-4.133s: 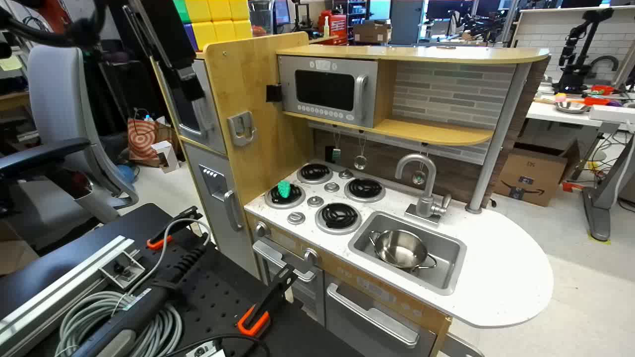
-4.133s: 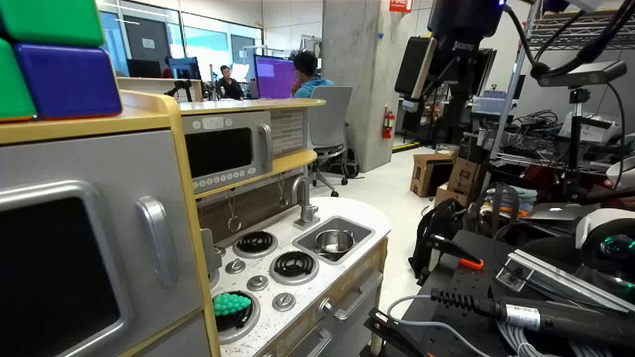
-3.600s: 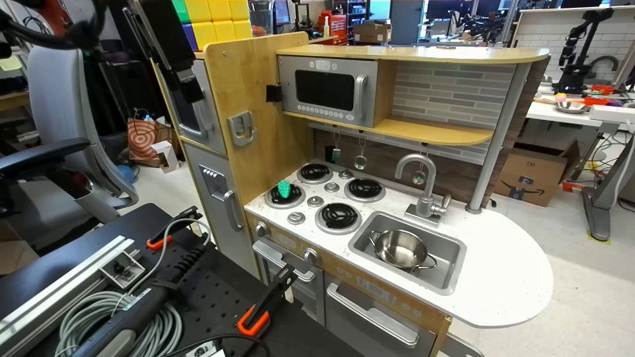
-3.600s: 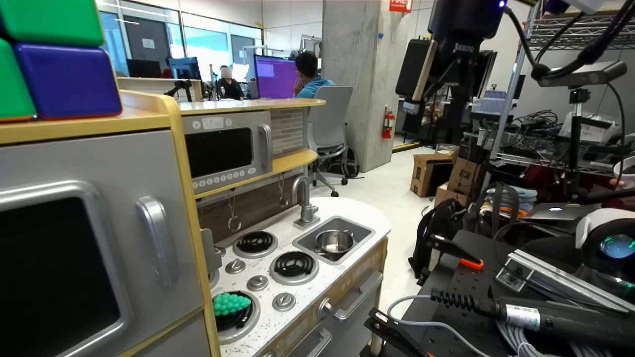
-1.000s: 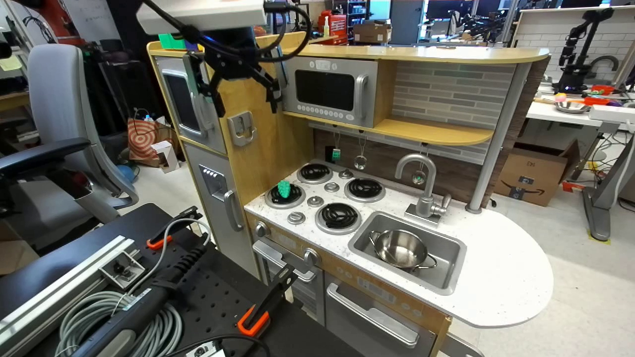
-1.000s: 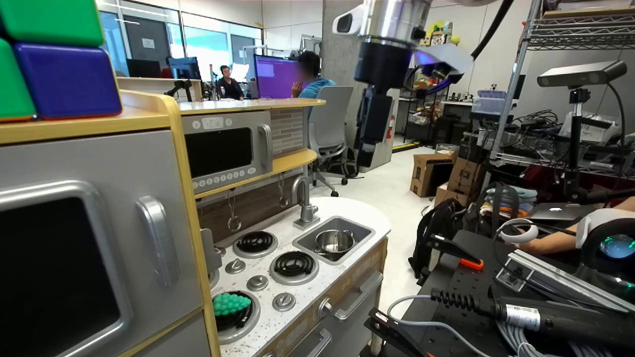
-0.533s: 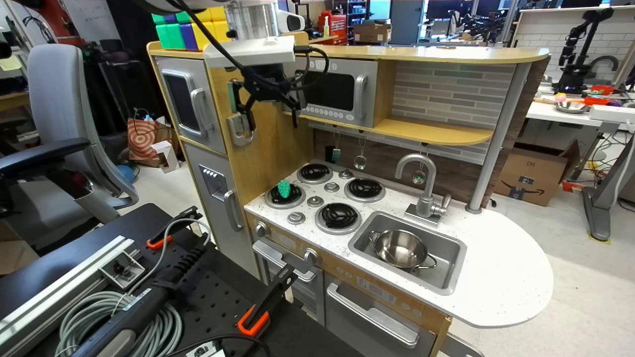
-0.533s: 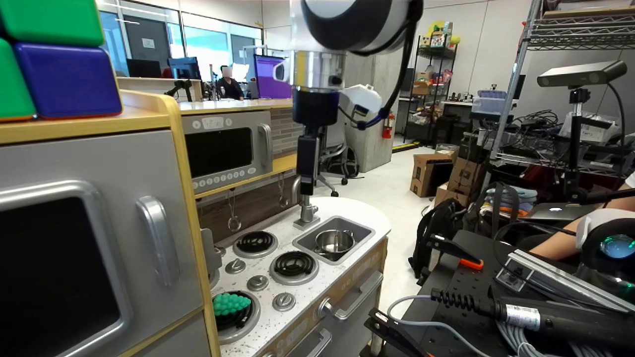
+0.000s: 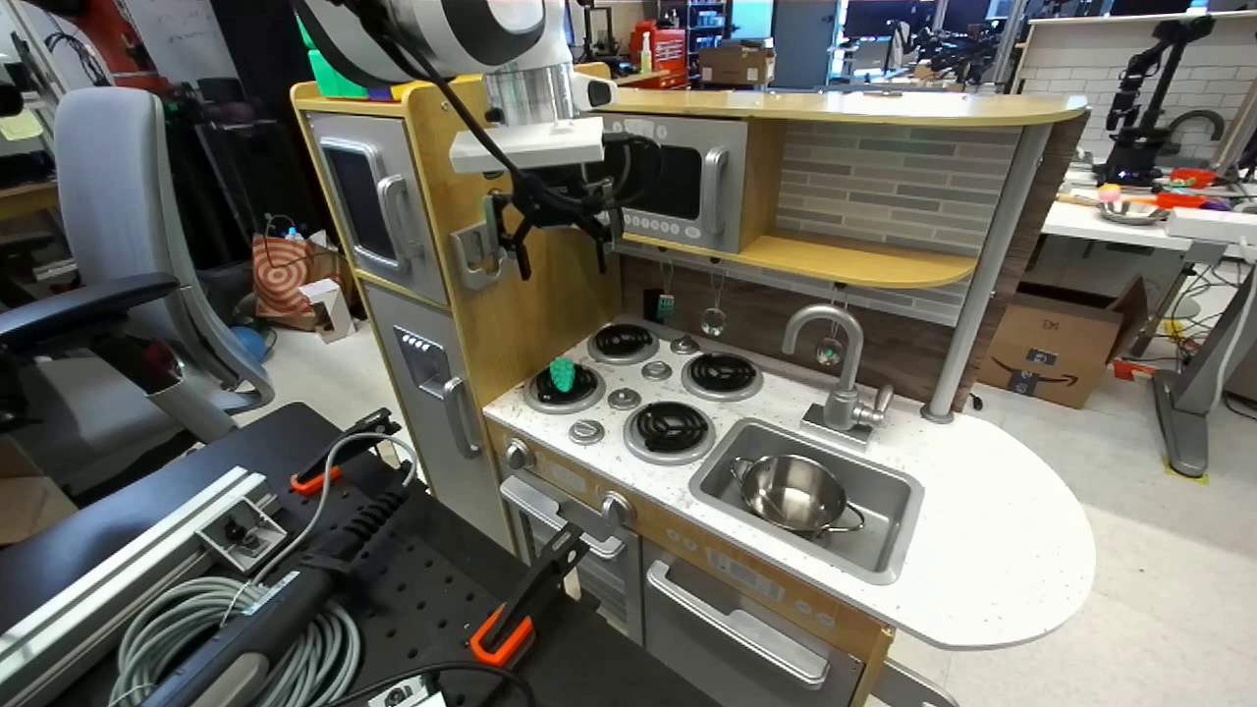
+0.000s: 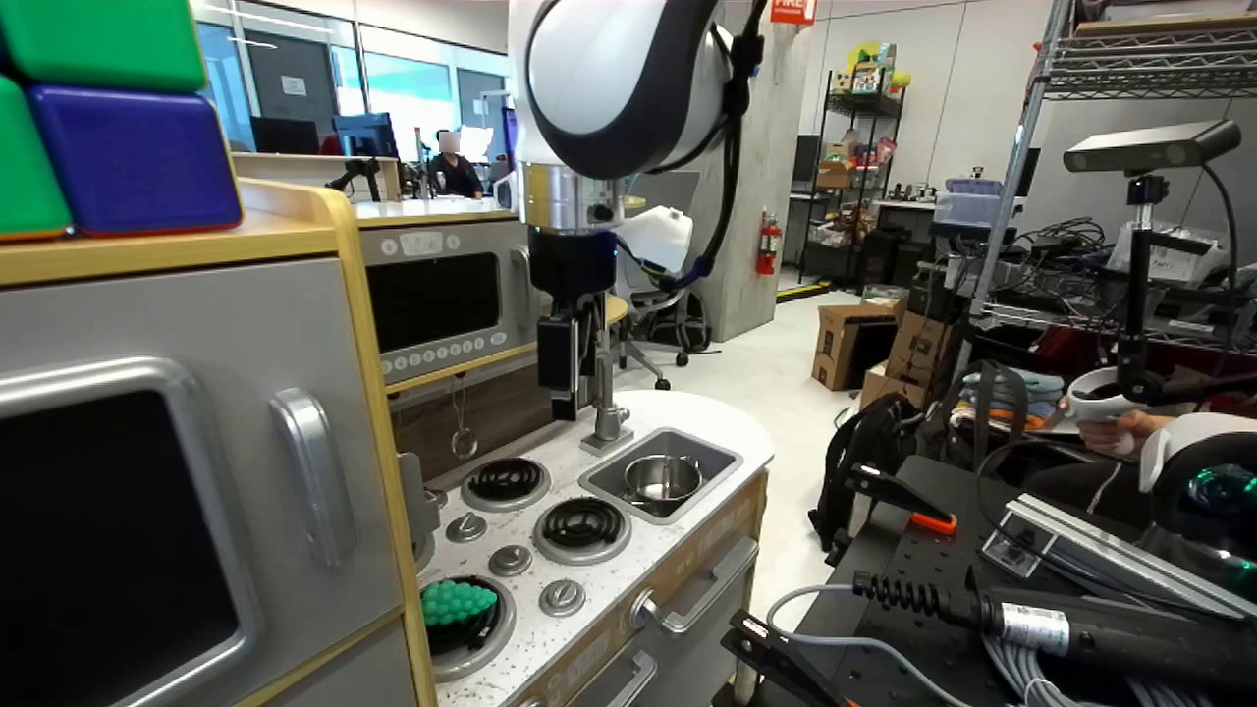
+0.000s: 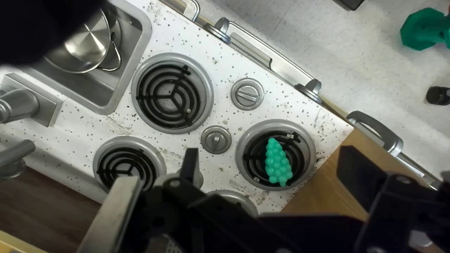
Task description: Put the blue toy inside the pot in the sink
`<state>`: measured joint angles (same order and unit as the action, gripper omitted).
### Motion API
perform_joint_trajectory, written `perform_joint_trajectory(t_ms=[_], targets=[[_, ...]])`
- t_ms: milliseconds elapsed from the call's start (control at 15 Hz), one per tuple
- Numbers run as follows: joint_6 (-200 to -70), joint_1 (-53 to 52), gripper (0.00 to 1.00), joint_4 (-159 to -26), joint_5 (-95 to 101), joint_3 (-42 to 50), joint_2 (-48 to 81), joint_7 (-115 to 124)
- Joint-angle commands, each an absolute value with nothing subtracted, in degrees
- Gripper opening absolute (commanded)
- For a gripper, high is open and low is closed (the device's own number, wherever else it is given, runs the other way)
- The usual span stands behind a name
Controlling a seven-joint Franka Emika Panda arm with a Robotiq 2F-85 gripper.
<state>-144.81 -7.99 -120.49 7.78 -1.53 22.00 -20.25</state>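
A play kitchen (image 9: 687, 542) has a speckled white countertop (image 9: 1002, 530), with four coil burners (image 9: 671, 430) at left and a stainless-steel sink (image 9: 889, 511) with a curved faucet (image 9: 843, 405) at right. The task's toy, a teal-green grape bunch (image 11: 277, 163), lies on the near-left burner (image 11: 310, 154), just beside a tall wooden panel (image 9: 540, 334). The shiny two-handled metal pot (image 9: 793, 494) stands mouth up in the sink, well apart from the grape bunch.

A robot arm (image 10: 628, 88) comes in from above, and its gripper (image 9: 564, 266) hangs high over the left burners, pointing down. The jaws are spread wide and hold nothing; in the wrist view the grape bunch shows in the gap between them, but well below.

The step in hand looks to be the approach, with the toy not yet gripped. The next move probably calls for lowering until the jaws straddle the grape bunch, then closing on what seems its narrower width. How exactly the gripper lines up cannot be told. The panel may leave little room, so a finger could brush it. A lift and a carry to the right, over the pot, would then remain.
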Motion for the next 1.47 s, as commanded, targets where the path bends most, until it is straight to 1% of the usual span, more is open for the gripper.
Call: perform_joint_trajectory(t_ms=[0,200,467,533,600,867,933,1133,1400], targets=[[-144.55,-6.21,1.00,-120.36,8.84,-3.26,21.96,-19.53],[-145.95,-3.97,1.00,-121.94,10.21,-5.81,21.36,-30.95],[-143.90,-0.82,1.00,-121.39,7.93,-10.31,21.62,-43.81],[-146.64,-2.25,1.00,-121.42,9.38,-9.08,21.98,-39.99],[-144.93,-2.38,1.00,-121.23,9.14,-8.75,22.02,-38.73],[-145.03,-2.45,1.00,-121.19,9.14,-8.96,22.02,-38.77],[-145.77,-2.69,1.00,-119.91,9.32,-8.84,23.52,-38.36],[-141.69,-4.22,1.00,-114.11,10.96,-8.13,28.24,-36.35],[-137.51,-7.63,1.00,-102.83,13.98,-6.95,37.14,-29.99]])
